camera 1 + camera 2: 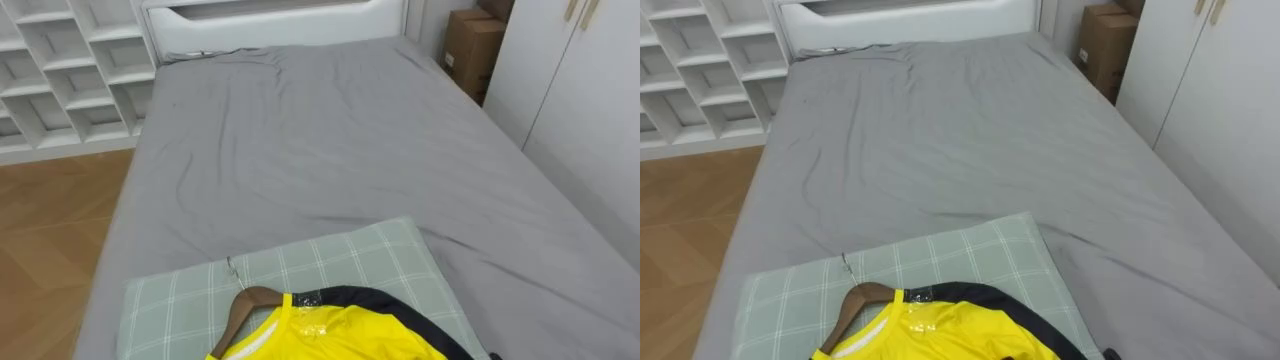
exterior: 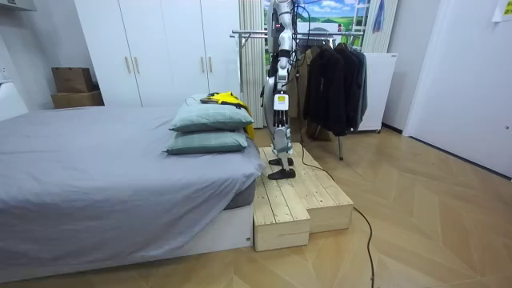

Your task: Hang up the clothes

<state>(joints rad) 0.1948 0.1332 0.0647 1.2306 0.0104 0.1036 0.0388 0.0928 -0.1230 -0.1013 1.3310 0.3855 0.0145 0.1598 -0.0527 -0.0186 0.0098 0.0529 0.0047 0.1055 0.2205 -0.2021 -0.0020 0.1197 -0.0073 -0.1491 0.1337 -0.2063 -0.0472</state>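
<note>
A yellow shirt (image 1: pixel 340 335) with a dark shoulder and sleeve lies on a green checked pillow (image 1: pixel 330 255) at the near end of the bed. It is on a wooden hanger (image 1: pixel 250 300), whose metal hook (image 1: pixel 233 268) rests on the pillow. In the room view the shirt (image 2: pixel 224 99) tops two stacked pillows (image 2: pixel 212 118). I stand upright on a wooden platform (image 2: pixel 300 196) beside them, facing the bed. My left hand (image 2: pixel 279 102) hangs at my side, apart from the shirt. A clothes rack (image 2: pixel 264 34) stands behind me.
The grey bed (image 1: pixel 320 140) stretches ahead. White cube shelves (image 1: pixel 60 70) stand at its far left, a cardboard box (image 1: pixel 472 50) and white wardrobe (image 1: pixel 580 90) on the right. Dark coats (image 2: pixel 332 76) hang on the rack. Wooden floor runs along the bed's left side.
</note>
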